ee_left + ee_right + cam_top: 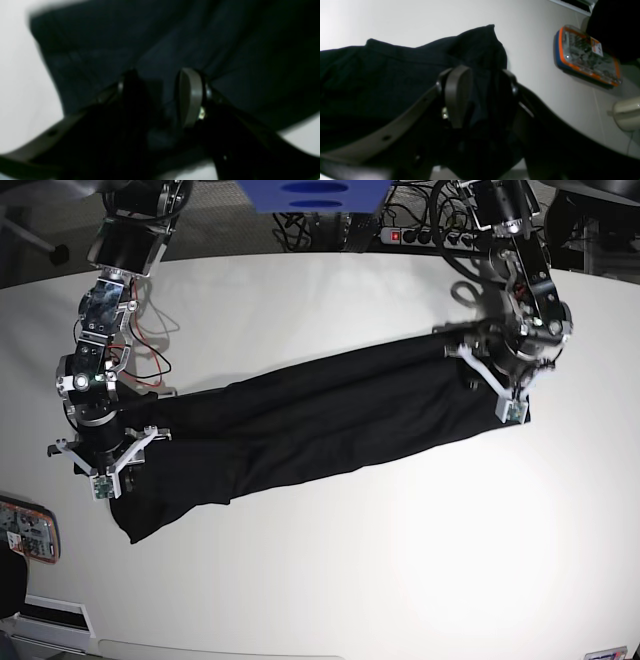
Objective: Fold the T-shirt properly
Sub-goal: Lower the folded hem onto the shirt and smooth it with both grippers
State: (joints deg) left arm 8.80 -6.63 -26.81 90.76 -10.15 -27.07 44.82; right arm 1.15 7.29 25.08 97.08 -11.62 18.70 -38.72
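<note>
On my base view, the T-shirt [330, 425] lies stretched in a long band across the white table [400, 560], running from the near-left up toward the far-right, with one arm at each end.

Container: an orange-and-blue case with a clear lid [586, 56] sits on the table well apart from the shirt, at the left edge of the base view [25, 530]. Through the lid I see small metal parts in rows; I cannot identify them. A white label sits on the lid; its writing is too small for me to read.

Right gripper [480, 92]: the jaws are partly open over the T-shirt [395, 82]. Black cloth shows through the gap between the grey pad [457, 95] and the opposite finger.

Left gripper [162, 97]: the jaws stand partly apart with dark cloth of the T-shirt [175, 37] between them. The wrist picture is blurred and dark, so I cannot tell whether the fingers [191, 97] are pinching the cloth or only resting around it.

A beige rounded object [626, 113] stands at the right edge of the right wrist view.
</note>
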